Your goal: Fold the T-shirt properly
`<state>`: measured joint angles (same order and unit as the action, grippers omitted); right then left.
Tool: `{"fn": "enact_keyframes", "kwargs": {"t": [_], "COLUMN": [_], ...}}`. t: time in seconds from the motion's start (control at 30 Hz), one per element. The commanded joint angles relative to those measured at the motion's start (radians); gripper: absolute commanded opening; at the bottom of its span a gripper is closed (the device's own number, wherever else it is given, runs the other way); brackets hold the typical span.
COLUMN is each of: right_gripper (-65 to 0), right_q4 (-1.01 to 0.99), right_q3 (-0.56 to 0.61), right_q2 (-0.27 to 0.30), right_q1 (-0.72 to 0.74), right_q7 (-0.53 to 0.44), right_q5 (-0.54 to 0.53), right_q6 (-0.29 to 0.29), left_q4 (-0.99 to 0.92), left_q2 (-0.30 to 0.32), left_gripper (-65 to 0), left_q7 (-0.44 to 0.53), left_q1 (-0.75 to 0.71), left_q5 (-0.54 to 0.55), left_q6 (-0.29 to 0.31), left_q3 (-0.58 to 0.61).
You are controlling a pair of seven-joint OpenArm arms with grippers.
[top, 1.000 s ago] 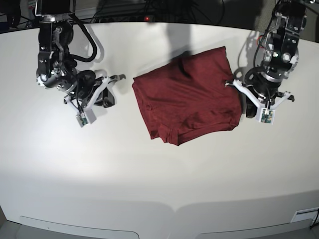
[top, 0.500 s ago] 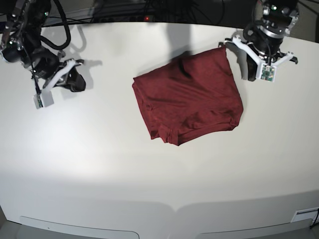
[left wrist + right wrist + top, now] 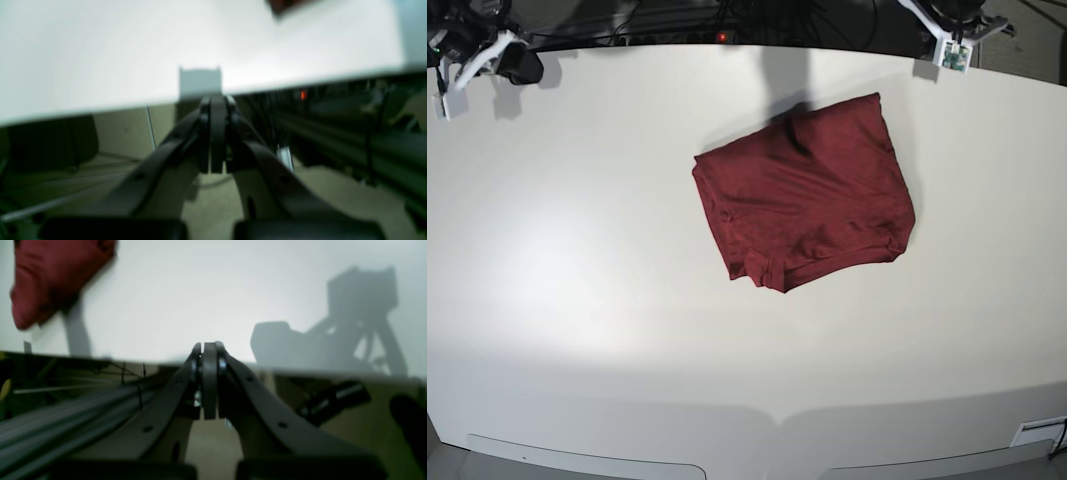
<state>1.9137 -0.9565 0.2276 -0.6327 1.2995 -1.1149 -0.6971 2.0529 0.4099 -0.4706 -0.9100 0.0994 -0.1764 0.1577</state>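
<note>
Both pincers are pinched tight with nothing between the fingers. In the left wrist view the left pincer [image 3: 213,100] has its two dark fingers pressed flat together, the tips hanging right at the far edge of the white worktop [image 3: 100,50], with floor and cables underneath. Same story for the right pincer [image 3: 206,348] in its own camera: fingers closed against each other, empty, tips sitting at the worktop edge with its own shadow thrown across the surface toward 2 o'clock.

In the base view both arms are still pulling away at the back corners, well apart from the cloth. The right pincer [image 3: 517,65] is up at about 10 o'clock from the shirt, and the left one [image 3: 942,45] is at roughly 1 o'clock, mostly cut off by the top of the frame.

The T-shirt [image 3: 805,205] is lying flat on the worktop a bit above and right of centre, folded into a compact, roughly square maroon bundle that's turned slightly, so one corner points toward 1 o'clock. There's a doubled hem along its lower edge and a dark crease near the top edge. From the right wrist camera it shows as a blurry red lump at 10 o'clock; the left wrist camera only catches what I think is a dark red sliver at 1 o'clock, too smeared to be sure.
</note>
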Motion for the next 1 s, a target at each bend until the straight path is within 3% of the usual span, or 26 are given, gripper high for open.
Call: {"fn": "enact_keyframes", "kwargs": {"t": [0.0,0.13,0.23,0.4,0.77,0.87,0.97], "right_gripper": [-65.0,-65.0,-65.0,-65.0,-65.0,-65.0,-65.0], "right_q4": [0.018,0.018,0.016,-0.020,-0.237,-0.348,-0.473], "right_q3": [-0.024,-0.055,-0.055,-0.044,0.075,0.118,0.177], "right_q2": [0.013,0.013,-0.018,-0.076,-0.086,-0.086,-0.079], "right_q1": [-0.034,-0.130,-0.182,-0.192,-0.196,-0.196,-0.196], "right_q7": [-0.005,0.003,0.008,0.012,0.013,-0.072,-0.248], "right_q5": [-0.046,-0.071,-0.061,0.059,0.255,0.336,0.496], "right_q6": [-0.001,-0.001,-0.001,-0.001,-0.001,-0.001,-0.001], "left_q4": [0.018,0.018,0.015,-0.055,-0.348,-0.448,-0.600], "left_q2": [0.006,0.006,0.006,0.003,0.003,0.003,-0.003], "left_gripper": [-65.0,-65.0,-65.0,-65.0,-65.0,-65.0,-65.0], "left_q7": [0.027,0.031,0.027,0.027,0.087,0.141,0.193], "left_q1": [-0.027,-0.090,-0.125,-0.146,-0.145,-0.130,-0.081], "left_q5": [-0.017,-0.021,-0.021,0.001,0.041,0.040,0.074], "left_q6": [-0.005,-0.005,-0.005,-0.004,-0.003,0.068,0.164], "left_q3": [-0.002,-0.002,-0.002,-0.002,-0.002,-0.002,-0.001]}}
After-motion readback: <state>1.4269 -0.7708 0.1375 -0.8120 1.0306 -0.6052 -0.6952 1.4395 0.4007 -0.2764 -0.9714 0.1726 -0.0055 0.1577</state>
